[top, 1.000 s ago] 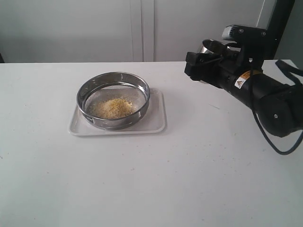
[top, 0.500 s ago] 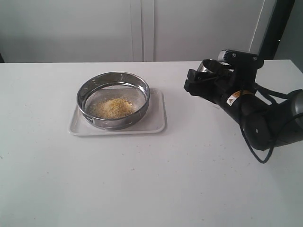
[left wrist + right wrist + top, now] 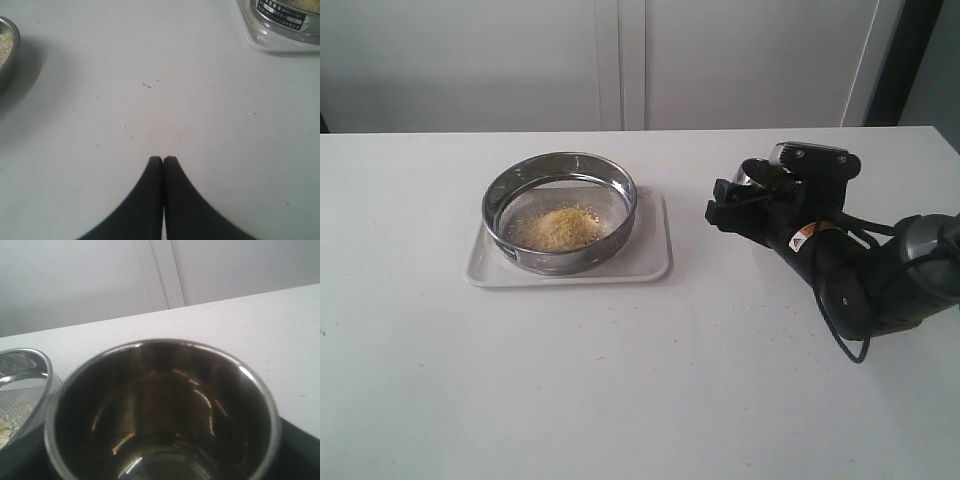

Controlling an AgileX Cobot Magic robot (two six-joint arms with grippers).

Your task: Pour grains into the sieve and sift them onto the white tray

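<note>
- The left fingers (image 3: 152, 172) are pressed together with nothing between them. They hang over a bare patch of the worktop (image 3: 620, 380), out of the exterior view.
- A second steel rim (image 3: 6, 47) with pale kernels inside shows at the edge of the left wrist view. It may be another bowl of grain, though too little of it shows to be sure.
- The white tray (image 3: 655, 262) lies flat on the worktop, left of centre in the exterior view.
- The sieve (image 3: 560, 165) stands upright on the tray, inside its rim.
- The grains (image 3: 558, 228) lie as a yellow heap on the mesh, near the middle of the sieve.
- The pouring step looks done.
- The bare margin of the tray shows no grain, so the sifting seems not yet begun. What lies under the mesh is hidden.
- To the right, well apart from the tray, the right fingers (image 3: 725, 210) hold a steel cup (image 3: 160, 410) between them, set wide around its body.
- The cup sits upright, low over the worktop, and the right wrist view shows its inside shiny and empty.
- Left to do, by my judgement: set the cup down, take hold of the sieve and shake it over the tray.
</note>
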